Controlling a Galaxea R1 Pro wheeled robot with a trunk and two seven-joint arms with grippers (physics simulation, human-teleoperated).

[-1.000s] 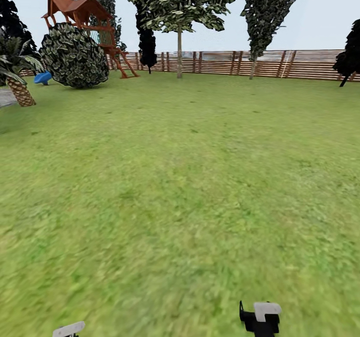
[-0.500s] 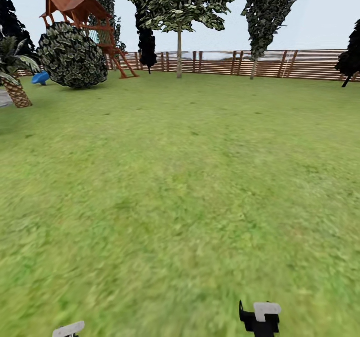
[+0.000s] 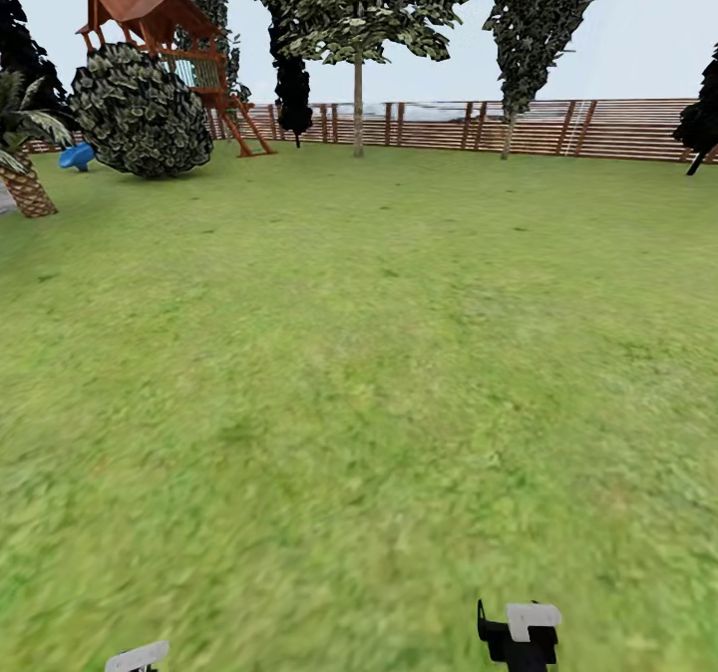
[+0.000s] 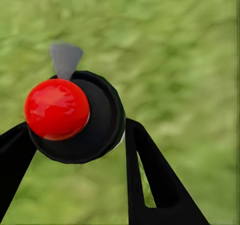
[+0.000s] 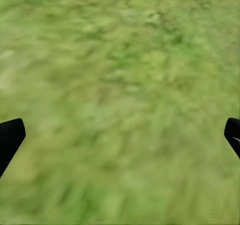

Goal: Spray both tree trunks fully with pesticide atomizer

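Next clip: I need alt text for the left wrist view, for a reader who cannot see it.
The left gripper holds a dark round bottle with a glossy red ball on top, seen end-on between its two black fingers. A small grey nozzle sticks out past the bottle, with blurry green grass behind.

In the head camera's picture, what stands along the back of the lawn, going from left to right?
Palm → round bush → wooden play tower → broad-crowned tree → narrow tree → dark tree at the edge, with the slat fence behind.
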